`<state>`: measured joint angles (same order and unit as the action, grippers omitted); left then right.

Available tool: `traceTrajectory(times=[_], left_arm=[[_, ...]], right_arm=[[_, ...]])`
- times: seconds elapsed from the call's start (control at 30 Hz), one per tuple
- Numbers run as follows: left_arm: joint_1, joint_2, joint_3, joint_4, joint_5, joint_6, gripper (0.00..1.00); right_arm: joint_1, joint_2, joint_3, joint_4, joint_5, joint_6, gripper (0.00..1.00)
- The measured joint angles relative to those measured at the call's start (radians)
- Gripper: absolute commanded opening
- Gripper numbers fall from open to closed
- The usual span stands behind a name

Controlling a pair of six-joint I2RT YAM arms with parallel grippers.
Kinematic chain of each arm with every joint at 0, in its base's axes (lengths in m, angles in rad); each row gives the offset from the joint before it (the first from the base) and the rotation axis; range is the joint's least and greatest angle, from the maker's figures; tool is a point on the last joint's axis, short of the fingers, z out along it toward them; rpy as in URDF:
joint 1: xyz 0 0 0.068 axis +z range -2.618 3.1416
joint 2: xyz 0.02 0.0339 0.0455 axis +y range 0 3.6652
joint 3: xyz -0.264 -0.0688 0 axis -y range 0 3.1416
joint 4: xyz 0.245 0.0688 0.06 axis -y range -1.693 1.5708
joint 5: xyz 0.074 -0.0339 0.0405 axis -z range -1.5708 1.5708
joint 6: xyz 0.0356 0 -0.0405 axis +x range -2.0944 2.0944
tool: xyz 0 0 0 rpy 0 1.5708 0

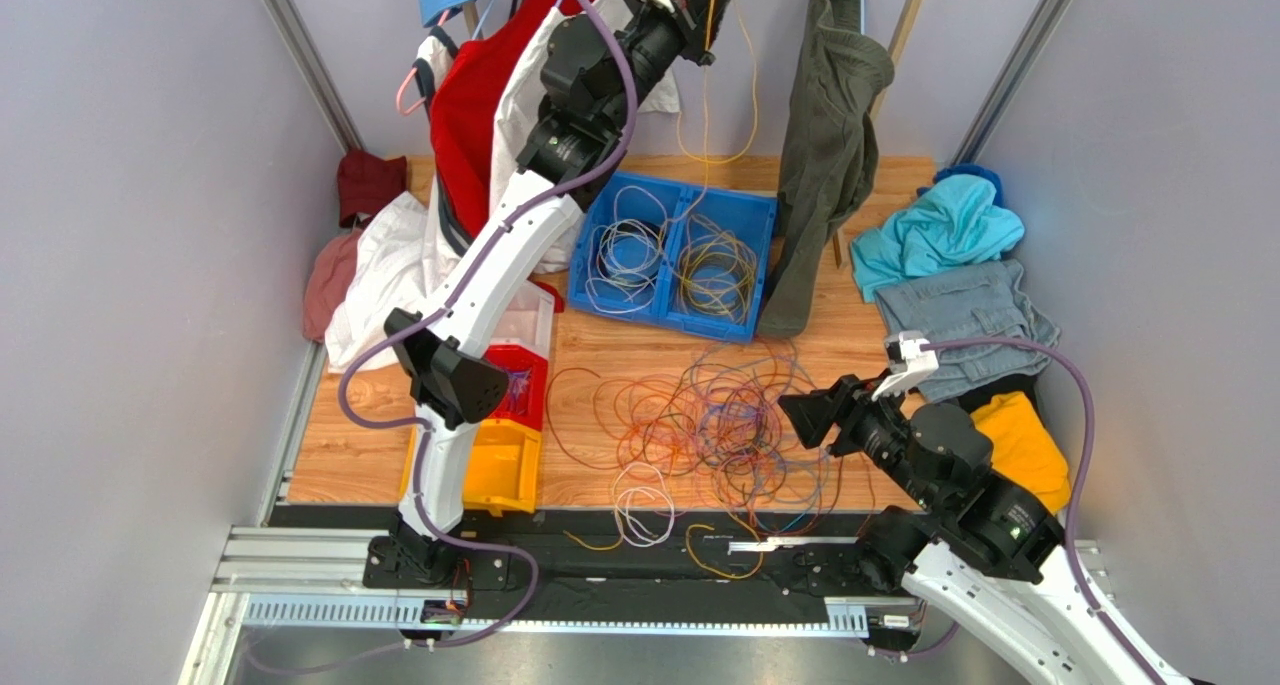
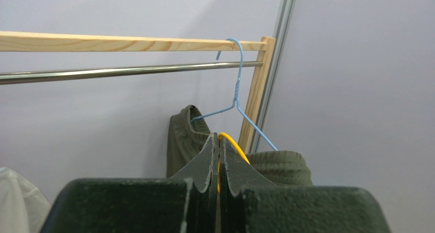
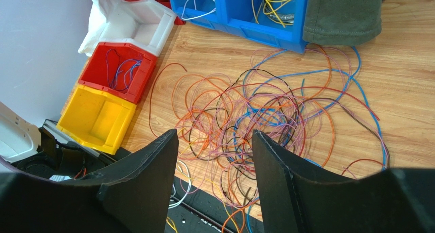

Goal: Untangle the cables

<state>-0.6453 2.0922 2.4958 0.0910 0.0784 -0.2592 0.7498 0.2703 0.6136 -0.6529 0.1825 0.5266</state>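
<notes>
Sprawling on wooden table (image 1: 349, 468): tangled cables (image 1: 706, 415) | enclosing: grey walls (image 1: 135, 265)

A tangled heap of thin coloured cables (image 1: 706, 423) fills the middle of the wooden table (image 1: 864, 340), leaving bare wood at its near-left corner and right flank. A blue two-compartment plastic bin (image 1: 676, 318) walls the back, and a red plastic bin (image 1: 529, 363) and a yellow plastic bin (image 1: 504, 475) wall the left. A hanging olive-green garment (image 1: 819, 160) drapes onto the blue bin's right end.

A: Where's the tangle of thin orange, purple, blue and red wires (image 1: 706, 423)?
B: Sprawled in loose loops on the wooden tabletop (image 1: 346, 460). One thin yellow wire (image 2: 235, 143) hangs high above it.
</notes>
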Motion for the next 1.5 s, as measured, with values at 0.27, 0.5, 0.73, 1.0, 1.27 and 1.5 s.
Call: traceTrajectory(times=[0.27, 0.5, 0.73, 1.0, 1.27, 1.5], left_arm=[[0.006, 0.059, -0.047, 0.109, 0.014, 0.026, 0.00], [0.008, 0.087, -0.200, 0.148, 0.057, 0.013, 0.00], [0.008, 0.171, -0.227, 0.182, 0.105, -0.016, 0.00], [0.008, 0.243, -0.291, 0.219, 0.129, -0.051, 0.00], [0.024, 0.253, -0.411, 0.218, 0.052, -0.053, 0.00], [0.074, 0.253, -0.518, 0.181, -0.096, -0.053, 0.00]], right_arm=[[0.000, 0.000, -0.011, 0.006, 0.001, 0.000, 0.58], [0.000, 0.003, -0.012, 0.015, 0.009, -0.001, 0.58], [0.000, 0.003, -0.026, 0.022, 0.014, -0.001, 0.58], [0.000, 0.003, -0.027, 0.023, 0.019, 0.000, 0.58], [0.000, 0.006, -0.027, 0.023, 0.026, -0.001, 0.57], [0.000, 0.006, -0.027, 0.023, 0.026, 0.000, 0.57]])
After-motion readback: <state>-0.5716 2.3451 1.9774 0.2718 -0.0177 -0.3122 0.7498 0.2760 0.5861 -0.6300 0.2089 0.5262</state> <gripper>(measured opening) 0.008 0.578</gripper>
